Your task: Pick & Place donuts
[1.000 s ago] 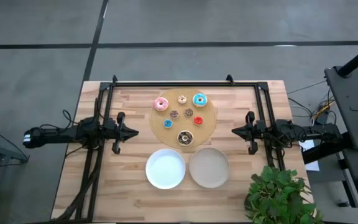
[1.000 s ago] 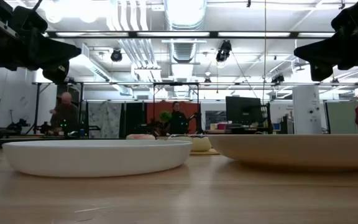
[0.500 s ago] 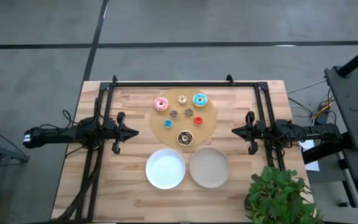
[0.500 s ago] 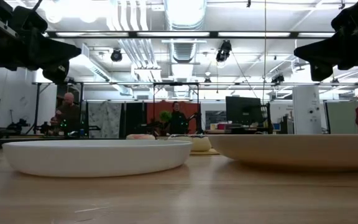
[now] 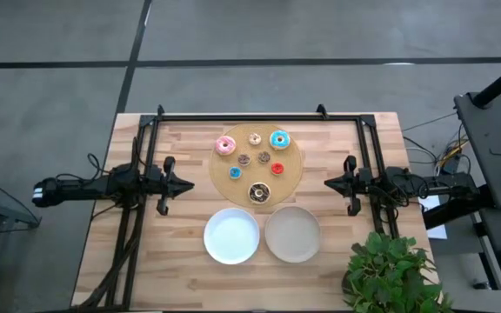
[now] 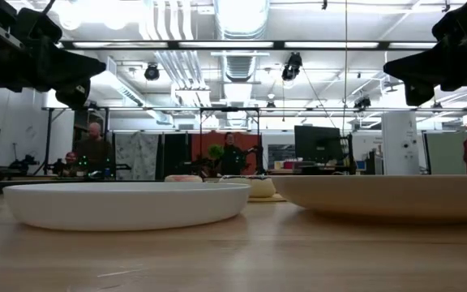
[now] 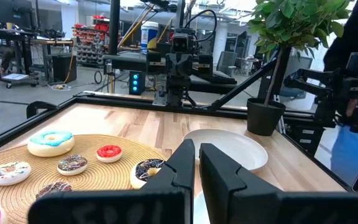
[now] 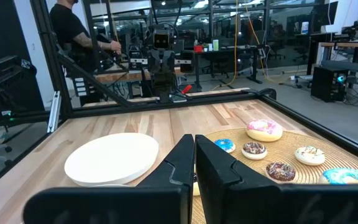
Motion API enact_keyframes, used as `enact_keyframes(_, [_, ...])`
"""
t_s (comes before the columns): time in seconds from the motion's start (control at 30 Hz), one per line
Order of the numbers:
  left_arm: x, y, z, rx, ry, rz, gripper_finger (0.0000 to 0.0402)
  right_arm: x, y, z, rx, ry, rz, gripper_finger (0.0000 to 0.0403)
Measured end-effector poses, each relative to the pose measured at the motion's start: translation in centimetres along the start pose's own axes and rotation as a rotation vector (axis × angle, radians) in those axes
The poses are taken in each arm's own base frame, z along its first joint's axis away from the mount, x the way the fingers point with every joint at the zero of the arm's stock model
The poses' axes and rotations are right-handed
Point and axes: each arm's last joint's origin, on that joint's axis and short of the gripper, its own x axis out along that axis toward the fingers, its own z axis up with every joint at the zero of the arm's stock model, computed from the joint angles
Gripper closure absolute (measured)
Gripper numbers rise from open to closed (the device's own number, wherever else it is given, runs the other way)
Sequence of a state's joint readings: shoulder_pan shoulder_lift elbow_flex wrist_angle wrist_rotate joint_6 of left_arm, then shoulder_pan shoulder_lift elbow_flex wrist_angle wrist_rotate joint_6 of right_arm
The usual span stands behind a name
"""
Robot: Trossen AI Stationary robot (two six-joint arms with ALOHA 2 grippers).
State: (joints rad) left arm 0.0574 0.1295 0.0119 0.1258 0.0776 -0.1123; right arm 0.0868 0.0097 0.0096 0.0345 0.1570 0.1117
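Pink donut (image 5: 225, 145) — light-blue donut (image 5: 280, 139) — tan board (image 5: 233, 181).

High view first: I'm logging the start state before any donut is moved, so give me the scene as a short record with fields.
donuts: eight, all on the wooden board
larger donuts: pink donut, light blue donut, chocolate donut
plates: white plate and cream plate, both bare, side by side
left gripper: shut, holding nothing, left of the board
right gripper: shut, holding nothing, right of the board
plant: at the table's corner
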Motion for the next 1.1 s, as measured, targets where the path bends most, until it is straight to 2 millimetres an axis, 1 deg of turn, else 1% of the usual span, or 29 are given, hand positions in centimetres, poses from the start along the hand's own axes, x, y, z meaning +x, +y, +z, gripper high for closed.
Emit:
enact_keyframes(0.97, [0.00,0.00,0.00,0.000,0.000,0.000,0.0402,0.00,0.00,0.01,0.000,-0.001,0.000,0.0394])
enact_keyframes(1.1, [0.00,0.00,-0.01,0.000,0.000,0.000,0.0402,0.00,0.00,0.03,0.053,-0.003,0.000,0.0394])
